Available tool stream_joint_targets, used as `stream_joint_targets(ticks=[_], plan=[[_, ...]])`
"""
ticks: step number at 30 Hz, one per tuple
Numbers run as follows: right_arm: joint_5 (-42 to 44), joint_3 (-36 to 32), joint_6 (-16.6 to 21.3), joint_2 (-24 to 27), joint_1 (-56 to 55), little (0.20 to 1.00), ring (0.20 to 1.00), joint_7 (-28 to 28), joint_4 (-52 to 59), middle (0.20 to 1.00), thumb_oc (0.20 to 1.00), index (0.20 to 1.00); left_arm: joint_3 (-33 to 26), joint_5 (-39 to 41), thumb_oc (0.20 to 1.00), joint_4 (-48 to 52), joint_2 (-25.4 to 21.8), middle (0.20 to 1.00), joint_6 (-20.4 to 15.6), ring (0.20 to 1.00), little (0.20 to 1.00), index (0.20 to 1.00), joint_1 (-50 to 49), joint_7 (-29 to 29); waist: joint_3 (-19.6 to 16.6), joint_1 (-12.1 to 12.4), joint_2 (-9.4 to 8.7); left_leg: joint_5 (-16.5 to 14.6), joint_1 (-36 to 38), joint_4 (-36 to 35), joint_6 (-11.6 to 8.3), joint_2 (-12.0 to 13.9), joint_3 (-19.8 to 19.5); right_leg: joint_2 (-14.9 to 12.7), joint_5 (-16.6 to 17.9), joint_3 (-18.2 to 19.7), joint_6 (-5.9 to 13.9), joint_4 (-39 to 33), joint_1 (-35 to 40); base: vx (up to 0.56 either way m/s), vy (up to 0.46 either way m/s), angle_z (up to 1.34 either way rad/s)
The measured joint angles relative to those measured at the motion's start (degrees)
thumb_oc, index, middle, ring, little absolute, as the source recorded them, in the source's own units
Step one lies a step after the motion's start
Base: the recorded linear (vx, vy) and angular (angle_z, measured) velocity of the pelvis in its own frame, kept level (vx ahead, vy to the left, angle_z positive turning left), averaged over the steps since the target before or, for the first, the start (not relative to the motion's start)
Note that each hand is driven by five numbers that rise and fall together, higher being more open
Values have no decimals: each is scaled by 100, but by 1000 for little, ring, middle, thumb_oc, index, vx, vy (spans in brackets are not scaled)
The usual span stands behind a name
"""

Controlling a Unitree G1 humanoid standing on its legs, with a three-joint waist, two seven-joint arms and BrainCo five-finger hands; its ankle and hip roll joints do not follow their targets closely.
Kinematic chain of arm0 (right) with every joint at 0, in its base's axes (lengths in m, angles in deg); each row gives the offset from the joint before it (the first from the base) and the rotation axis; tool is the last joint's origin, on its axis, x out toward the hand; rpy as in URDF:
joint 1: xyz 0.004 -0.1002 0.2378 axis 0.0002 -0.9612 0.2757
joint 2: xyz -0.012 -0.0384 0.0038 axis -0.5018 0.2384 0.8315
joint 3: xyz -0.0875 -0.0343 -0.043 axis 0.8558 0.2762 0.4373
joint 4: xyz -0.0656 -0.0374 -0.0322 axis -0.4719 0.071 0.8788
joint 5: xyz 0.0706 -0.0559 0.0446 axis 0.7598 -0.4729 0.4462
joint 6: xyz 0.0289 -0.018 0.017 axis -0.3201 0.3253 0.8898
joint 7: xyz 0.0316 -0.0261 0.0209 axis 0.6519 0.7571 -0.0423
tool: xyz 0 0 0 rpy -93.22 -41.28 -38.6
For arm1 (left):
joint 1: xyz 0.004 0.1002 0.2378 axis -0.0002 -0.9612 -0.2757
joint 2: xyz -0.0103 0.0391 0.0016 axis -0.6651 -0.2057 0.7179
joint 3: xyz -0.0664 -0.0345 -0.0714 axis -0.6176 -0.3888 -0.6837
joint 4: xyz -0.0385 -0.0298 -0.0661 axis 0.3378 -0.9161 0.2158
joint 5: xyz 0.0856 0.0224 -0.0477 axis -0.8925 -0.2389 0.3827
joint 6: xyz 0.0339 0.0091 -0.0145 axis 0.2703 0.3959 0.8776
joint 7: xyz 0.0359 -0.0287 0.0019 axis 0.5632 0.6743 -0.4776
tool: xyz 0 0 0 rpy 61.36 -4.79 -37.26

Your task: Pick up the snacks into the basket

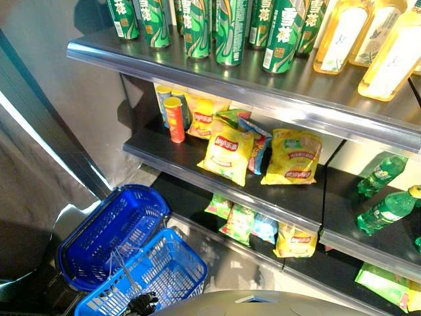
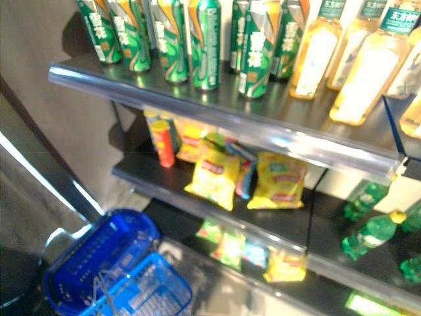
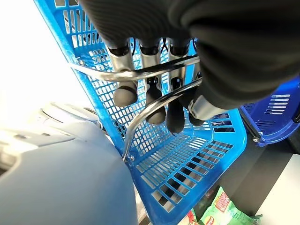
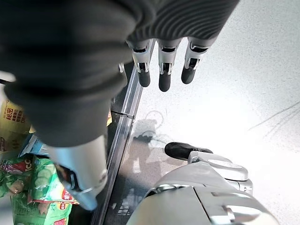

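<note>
left hand point(image 3: 154, 101): fingers curled round the wire handle of the basket point(image 3: 187, 159), lower left of the eye views | right hand point(image 4: 161, 65): fingers loosely straight, empty, low beside the bottom shelf point(image 4: 123, 136) | snacks point(image 1: 227, 155): yellow bags on the middle shelf, frame centre, up and ahead of the right hand, the free one

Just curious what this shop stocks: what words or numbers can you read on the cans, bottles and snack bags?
Green cans: bold print, too blurred to quote.
Yellow bottles: label print too small.
Yellow snack bags: logos too blurred.
Red tube: unreadable.
Light blue basket: no text seen.
</note>
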Motion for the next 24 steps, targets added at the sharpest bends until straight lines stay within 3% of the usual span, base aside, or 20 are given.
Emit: stream_joint_targets(ticks=[24], plan=[[-71,0,0,0,19,1000,1000,0,-7,1000,1000,1000,0,-3,200,-10,-2,200,-2,200,200,200,-40,0,-38,3,-13,-1,82,-30,1,8,74,9,1,76,1,0,32,-1,1,-1]])
